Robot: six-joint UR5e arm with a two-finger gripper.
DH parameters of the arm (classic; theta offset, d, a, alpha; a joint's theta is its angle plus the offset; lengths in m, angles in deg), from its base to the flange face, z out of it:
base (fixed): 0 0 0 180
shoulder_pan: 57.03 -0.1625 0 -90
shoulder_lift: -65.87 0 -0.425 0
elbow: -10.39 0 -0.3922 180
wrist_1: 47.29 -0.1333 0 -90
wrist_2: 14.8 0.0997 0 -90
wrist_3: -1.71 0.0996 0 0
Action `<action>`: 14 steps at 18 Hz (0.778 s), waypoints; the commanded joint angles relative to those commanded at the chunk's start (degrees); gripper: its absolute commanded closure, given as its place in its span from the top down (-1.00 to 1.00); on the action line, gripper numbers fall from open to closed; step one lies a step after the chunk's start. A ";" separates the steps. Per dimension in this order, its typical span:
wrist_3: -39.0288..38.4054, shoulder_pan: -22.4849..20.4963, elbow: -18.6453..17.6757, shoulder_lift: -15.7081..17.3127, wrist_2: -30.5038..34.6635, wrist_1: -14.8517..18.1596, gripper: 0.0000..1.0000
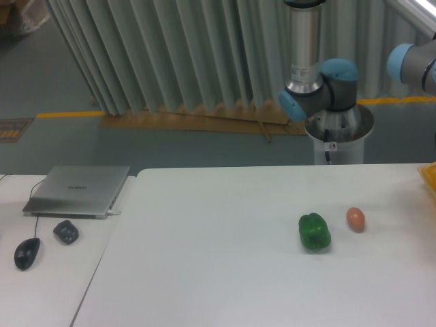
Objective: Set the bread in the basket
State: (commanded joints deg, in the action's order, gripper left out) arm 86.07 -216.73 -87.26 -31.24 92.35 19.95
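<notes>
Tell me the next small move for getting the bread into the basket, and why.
Probably hold off and locate the bread first. This view shows only a green bell pepper and a small egg on the table, no loaf. Just the basket corner shows at the right edge, and the gripper is out of frame, so I would bring the arm into view before reaching.

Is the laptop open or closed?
Closed. The laptop lies flat on the table, lid down, no screen showing.

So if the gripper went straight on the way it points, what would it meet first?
Cannot tell: the gripper is out of frame; only arm joints show behind the table.
</notes>
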 joint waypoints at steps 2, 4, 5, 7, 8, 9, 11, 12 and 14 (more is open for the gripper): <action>0.72 -0.35 1.93 -0.70 -3.32 0.87 1.00; 0.81 -1.14 4.47 -1.75 -7.19 2.28 1.00; 1.24 -1.23 6.23 -3.06 -9.13 3.33 1.00; 3.95 -1.84 8.78 -4.56 -13.08 6.14 1.00; 6.41 -2.54 9.58 -5.01 -14.41 7.20 1.00; 9.56 -2.72 10.28 -5.36 -14.68 8.16 1.00; 15.54 -3.16 10.64 -5.98 -14.86 9.31 1.00; 18.18 -3.51 10.73 -6.24 -14.86 9.32 1.00; 21.36 -3.60 11.43 -6.85 -14.77 9.75 1.00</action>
State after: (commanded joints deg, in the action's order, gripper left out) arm 107.43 -220.33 -75.83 -38.09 77.58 29.70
